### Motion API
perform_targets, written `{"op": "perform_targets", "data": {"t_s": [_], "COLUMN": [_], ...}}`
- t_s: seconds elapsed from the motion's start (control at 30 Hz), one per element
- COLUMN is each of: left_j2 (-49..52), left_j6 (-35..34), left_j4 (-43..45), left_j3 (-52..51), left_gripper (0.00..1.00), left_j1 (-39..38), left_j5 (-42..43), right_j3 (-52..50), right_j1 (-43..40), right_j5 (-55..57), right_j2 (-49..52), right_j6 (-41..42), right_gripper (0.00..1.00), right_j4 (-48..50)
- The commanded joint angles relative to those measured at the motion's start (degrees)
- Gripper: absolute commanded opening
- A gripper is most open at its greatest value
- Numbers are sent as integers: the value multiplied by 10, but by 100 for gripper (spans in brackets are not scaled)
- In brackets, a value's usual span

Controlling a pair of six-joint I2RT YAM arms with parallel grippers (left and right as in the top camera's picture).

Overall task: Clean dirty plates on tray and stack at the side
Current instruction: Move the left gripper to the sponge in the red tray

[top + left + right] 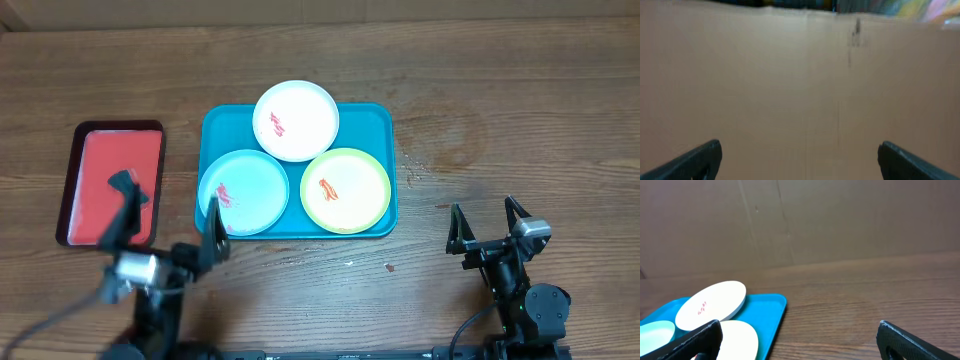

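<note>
Three plates lie on the teal tray (375, 125): a white plate (296, 120) at the back, a light blue plate (245, 191) front left, a yellow-green plate (346, 189) front right, each with red or orange smears. My left gripper (168, 205) is open and empty, raised at the tray's front left corner; its wrist view shows only a blurred brown wall between the fingers (800, 160). My right gripper (489, 222) is open and empty, right of the tray. The right wrist view shows the white plate (710, 305), the tray (771, 310) and my open fingers (800, 340).
A smaller red tray (110, 182) with a dark rim lies at the left, partly under my left gripper. A small red speck (389, 267) lies on the wooden table in front of the teal tray. A cardboard wall stands behind the table.
</note>
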Motion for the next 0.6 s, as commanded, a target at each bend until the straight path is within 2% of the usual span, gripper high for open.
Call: {"op": "perform_targets", "data": {"t_s": [0.0, 0.1, 0.2, 0.27, 0.33, 0.37, 0.47, 0.57], "left_j2": [130, 276, 402, 459, 513, 538, 623, 691], "left_j6": [9, 40, 42, 46, 39, 14, -103, -134], "left_j4": [-109, -282, -433, -464, -487, -508, -652, -756], "left_j3": [151, 299, 426, 474, 520, 546, 663, 752], "left_gripper": [100, 100, 100, 100, 100, 100, 100, 100], "left_j1": [-4, -4, -4, -3, -3, -3, 8, 29], "left_j5": [-29, -23, 13, 6, -53, -102, -253, -297], "right_j3": [-6, -6, -6, -6, -6, -6, -6, -6], "right_j1": [-1, -1, -1, -1, -1, -1, -1, -1], "right_j5": [2, 2, 2, 2, 2, 2, 2, 2], "right_j2": [-5, -5, -5, -5, -5, -5, -5, -5], "right_j6": [-2, -2, -2, -2, -2, -2, -2, -2], "right_gripper": [100, 100, 100, 100, 100, 100, 100, 100], "right_j4": [3, 3, 3, 3, 3, 3, 3, 3]}}
